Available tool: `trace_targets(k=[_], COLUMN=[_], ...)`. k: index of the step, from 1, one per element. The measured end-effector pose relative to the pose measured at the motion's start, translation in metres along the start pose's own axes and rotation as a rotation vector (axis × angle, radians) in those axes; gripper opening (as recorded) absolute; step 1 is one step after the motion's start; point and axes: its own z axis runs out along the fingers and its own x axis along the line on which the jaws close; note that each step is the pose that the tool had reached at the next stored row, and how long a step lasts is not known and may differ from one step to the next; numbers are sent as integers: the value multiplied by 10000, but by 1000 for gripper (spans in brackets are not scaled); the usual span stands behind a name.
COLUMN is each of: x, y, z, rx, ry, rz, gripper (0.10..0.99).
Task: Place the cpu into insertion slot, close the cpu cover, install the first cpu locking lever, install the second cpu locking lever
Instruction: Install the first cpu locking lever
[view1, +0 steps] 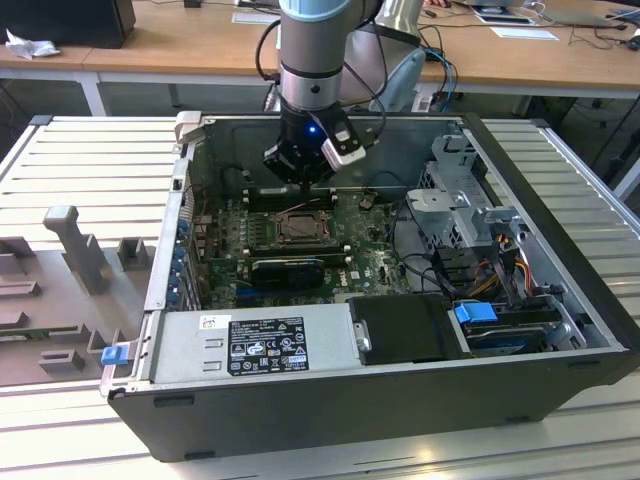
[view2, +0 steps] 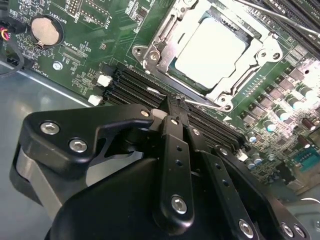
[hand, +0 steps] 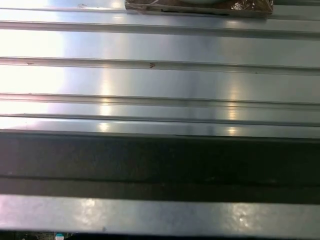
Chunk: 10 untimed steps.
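Observation:
The cpu (view2: 210, 50), pale silver on top, lies in the insertion slot (view1: 300, 228) on the green motherboard. The cpu cover (view2: 162, 40), a silver metal frame, is down around it, and the chip shows through its window. A thin metal lever (view2: 270, 15) runs along one side of the socket. In the exterior view my gripper (view1: 303, 180) hangs just above the board, behind the socket. In the second wrist view my gripper (view2: 173, 106) is shut with nothing in it, over the black memory slots (view2: 135, 85) beside the socket.
The open computer case (view1: 400, 370) lies on a ribbed metal table (hand: 160, 80). Inside it are a power supply (view1: 260, 340) at the front, a drive cage (view1: 460, 200) with cables on the exterior view's right, and a black card (view1: 285, 268) in front of the socket. Grey fixtures (view1: 70, 250) stand left.

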Motion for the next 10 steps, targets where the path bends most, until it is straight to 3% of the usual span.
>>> trace_targets(k=[5,10], x=[-5,-60], y=[-6,-10], z=[3,49], rx=[2,0], ry=[7,6], rz=[-72,-72], gripper=[106,106])
